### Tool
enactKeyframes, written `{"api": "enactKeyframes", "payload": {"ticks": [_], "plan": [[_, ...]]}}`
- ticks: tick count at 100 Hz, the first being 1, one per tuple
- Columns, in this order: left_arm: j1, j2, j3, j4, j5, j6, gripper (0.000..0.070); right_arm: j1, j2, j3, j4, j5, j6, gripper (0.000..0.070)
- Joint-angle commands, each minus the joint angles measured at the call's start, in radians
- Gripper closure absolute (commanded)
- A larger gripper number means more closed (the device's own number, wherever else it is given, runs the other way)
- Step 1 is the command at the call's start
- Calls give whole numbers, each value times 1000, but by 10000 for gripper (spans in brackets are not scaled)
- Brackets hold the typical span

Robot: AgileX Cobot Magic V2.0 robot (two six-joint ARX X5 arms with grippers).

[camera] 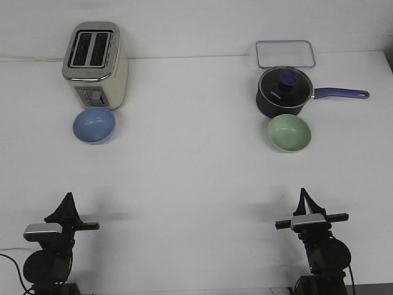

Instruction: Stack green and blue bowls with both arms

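Note:
The pale blue bowl [94,125] sits upright on the white table at the left, just in front of the toaster. The pale green bowl [289,133] sits upright at the right, just in front of the saucepan. Both bowls are empty. My left gripper [67,198] is low at the near left, well short of the blue bowl, and its fingers meet in a point, holding nothing. My right gripper [303,193] is low at the near right, a short way in front of the green bowl, also closed to a point and empty.
A cream and silver toaster [95,64] stands at the back left. A dark navy saucepan [284,92] with a glass lid and a handle pointing right stands at the back right. A clear rectangular tray [285,54] lies behind it.

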Motion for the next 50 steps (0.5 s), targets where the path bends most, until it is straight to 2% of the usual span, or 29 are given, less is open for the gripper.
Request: {"api": "enactKeyframes", "payload": {"ticks": [1,42,50], "plan": [[1,-2,-19,11,2,5,685,1,0,-2,16,-1,-4,700],[1,-2,-19,11,2,5,685,1,0,-2,16,-1,-4,700],[1,-2,-19,11,2,5,685,1,0,-2,16,2,-45,700]]}}
